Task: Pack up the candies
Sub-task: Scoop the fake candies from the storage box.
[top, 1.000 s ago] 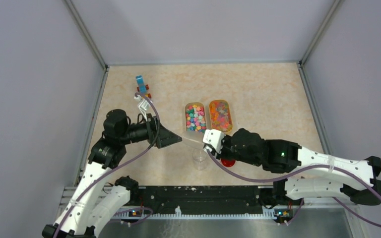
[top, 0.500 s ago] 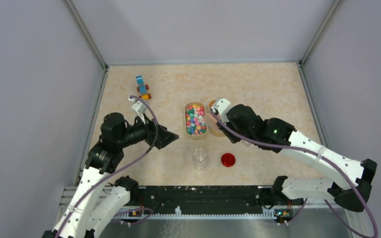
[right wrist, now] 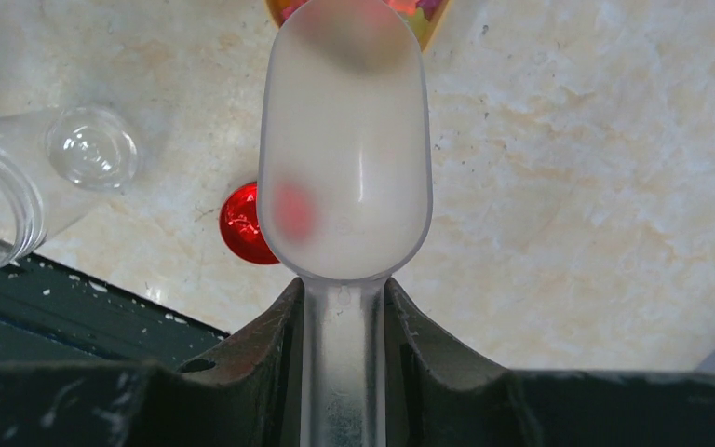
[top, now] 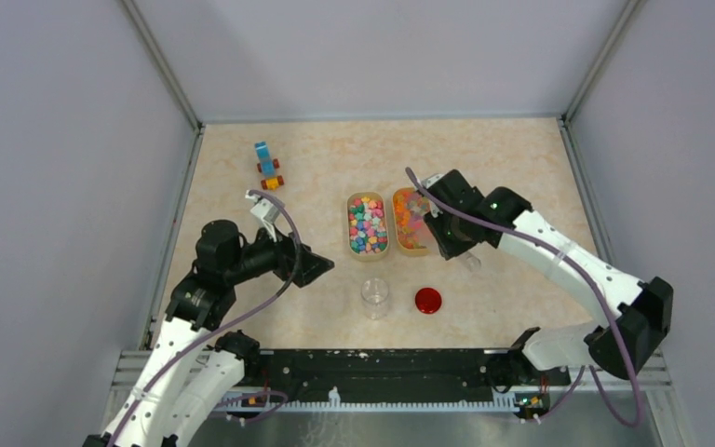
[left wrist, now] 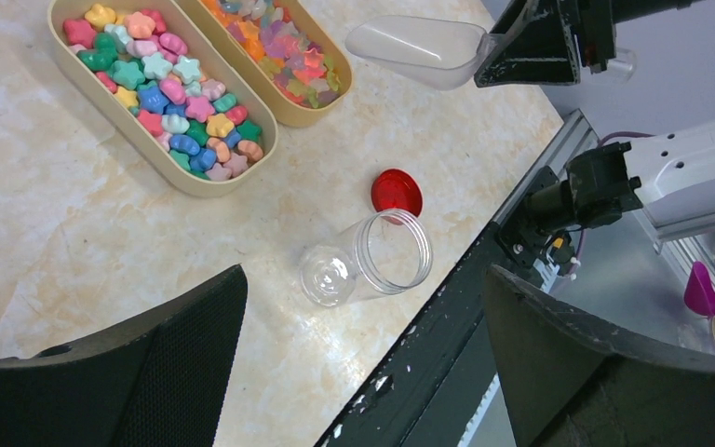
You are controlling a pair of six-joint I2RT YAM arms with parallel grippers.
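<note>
Room around right hand (top: 442, 233): bare worktop (top: 521, 158) beyond it and to its right, out to the walls. Clenched on the handle of one translucent scoop (right wrist: 344, 168), bowl roughly level, tip over the near end of the tray (left wrist: 303, 116) just ahead. Arm bent in from the right side. Just beside that tray, to the left, a second tray (left wrist: 177, 182), with candies (left wrist: 172, 93) heaped in both. Under the scoop's left side, one red lid (left wrist: 397, 193). Left of it, one clear open jar (left wrist: 365, 267), upright, near the black front rail (top: 382, 363). Left hand (top: 319, 266) released, fingers spread wide, hovering left of the jar. Well behind it, one toy vehicle (top: 266, 165).
</note>
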